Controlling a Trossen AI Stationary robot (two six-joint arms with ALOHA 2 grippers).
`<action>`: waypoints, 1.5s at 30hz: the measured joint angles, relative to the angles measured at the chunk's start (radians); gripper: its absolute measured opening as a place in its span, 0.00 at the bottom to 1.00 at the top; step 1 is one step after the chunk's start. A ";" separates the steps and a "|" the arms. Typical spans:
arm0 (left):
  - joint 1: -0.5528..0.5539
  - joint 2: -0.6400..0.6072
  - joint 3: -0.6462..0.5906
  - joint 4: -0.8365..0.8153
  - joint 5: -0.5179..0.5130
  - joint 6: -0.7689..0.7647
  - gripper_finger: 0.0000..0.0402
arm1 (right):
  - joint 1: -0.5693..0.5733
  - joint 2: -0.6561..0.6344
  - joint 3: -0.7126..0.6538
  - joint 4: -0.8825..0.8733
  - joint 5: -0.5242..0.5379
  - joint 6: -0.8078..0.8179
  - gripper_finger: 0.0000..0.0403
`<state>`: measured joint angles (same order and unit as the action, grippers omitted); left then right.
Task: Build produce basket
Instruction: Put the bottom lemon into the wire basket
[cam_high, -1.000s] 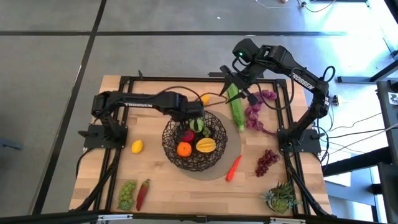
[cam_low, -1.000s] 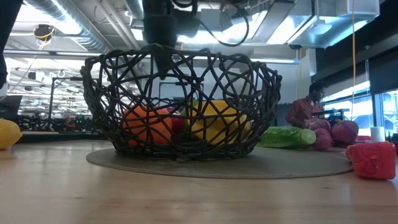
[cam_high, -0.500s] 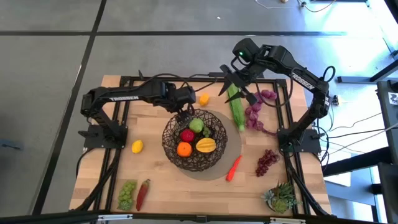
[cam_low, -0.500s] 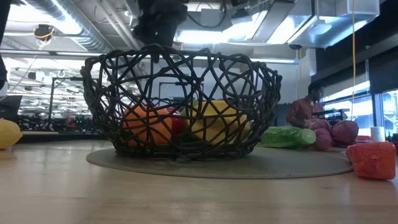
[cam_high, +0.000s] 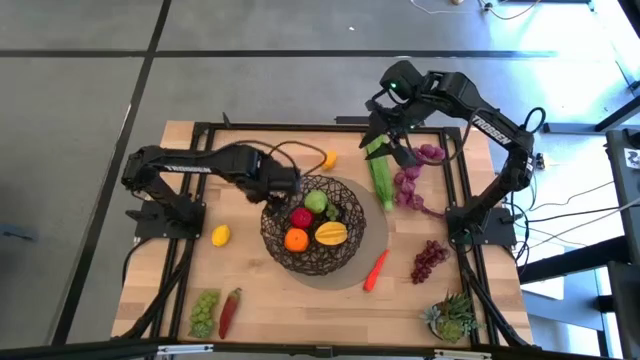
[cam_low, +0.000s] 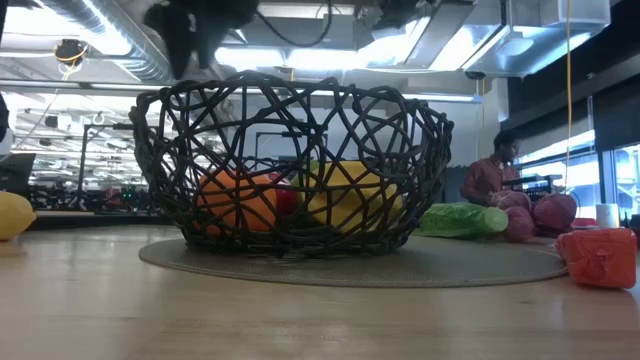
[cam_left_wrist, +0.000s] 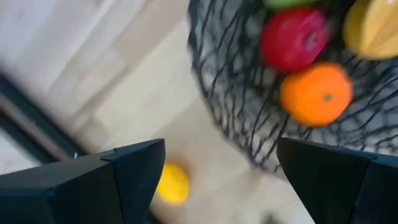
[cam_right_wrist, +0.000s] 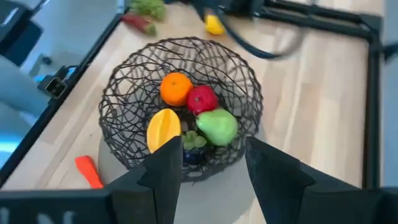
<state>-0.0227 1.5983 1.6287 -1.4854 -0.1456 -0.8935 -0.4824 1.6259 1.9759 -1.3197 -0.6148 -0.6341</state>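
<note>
basket (cam_high: 312, 238): dark wire mesh (round) | holds orange (cam_high: 296, 240), red apple (cam_high: 301, 217)

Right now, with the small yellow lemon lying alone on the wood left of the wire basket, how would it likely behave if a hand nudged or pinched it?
The small yellow lemon is rounded and sits on bare wooden table, so a nudge would probably roll it. Its smooth, glossy-looking skin may let it slip from a pinch. Being a small toy-like piece, it is likely light and stiff.
</note>
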 joint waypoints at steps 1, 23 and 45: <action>-0.014 0.001 0.000 -0.039 0.010 -0.026 0.74 | 0.000 -0.008 0.000 0.000 0.021 0.027 0.44; -0.291 0.003 -0.270 -0.086 0.072 -0.236 0.74 | 0.003 -0.139 0.000 0.006 0.187 0.293 0.44; -0.494 -0.211 -0.437 -0.075 0.113 -0.620 0.74 | 0.003 -0.139 0.000 0.021 0.185 0.293 0.44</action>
<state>-0.5169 1.3876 1.1919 -1.5600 -0.0327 -1.5138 -0.4793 1.4868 1.9762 -1.2985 -0.4294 -0.3416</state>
